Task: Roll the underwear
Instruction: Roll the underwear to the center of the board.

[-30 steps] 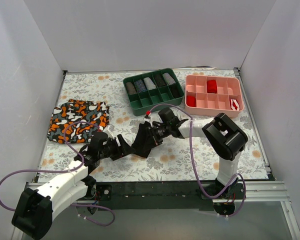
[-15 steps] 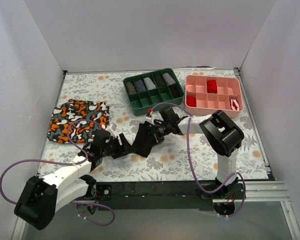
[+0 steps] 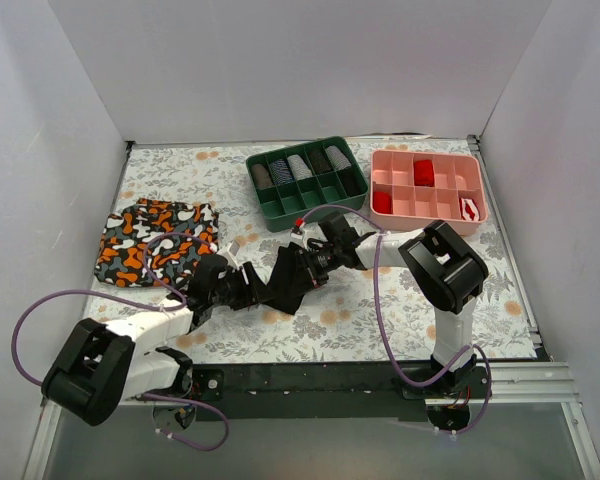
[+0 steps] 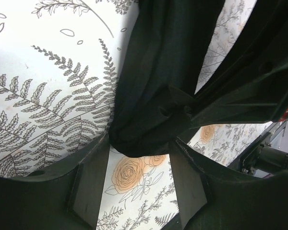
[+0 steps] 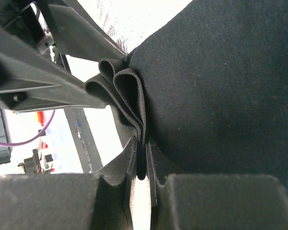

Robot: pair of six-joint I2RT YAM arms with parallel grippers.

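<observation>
**Right gripper**: pressed together on a pleated edge of the underwear. I see several folds stacked between the pads.

**Left gripper**: jaws stand apart, with the bunched left end of the cloth between the fingertips. I cannot tell whether they bite it.

**The underwear**: plain black, at mid-table, strung between the two grippers. The right gripper is at its far-right end and the left gripper at its near-left end.

**Handling, my estimate:** light, limp and stretchy, and not fragile. It will sag and unfold wherever it is unsupported. I would hold a doubled edge or the waistband, several layers at once, never a single ply.

**Surroundings:**
- Camouflage garment, left on the floral table cover.
- Green tray at the far side.
- Pink tray at the far side.
</observation>
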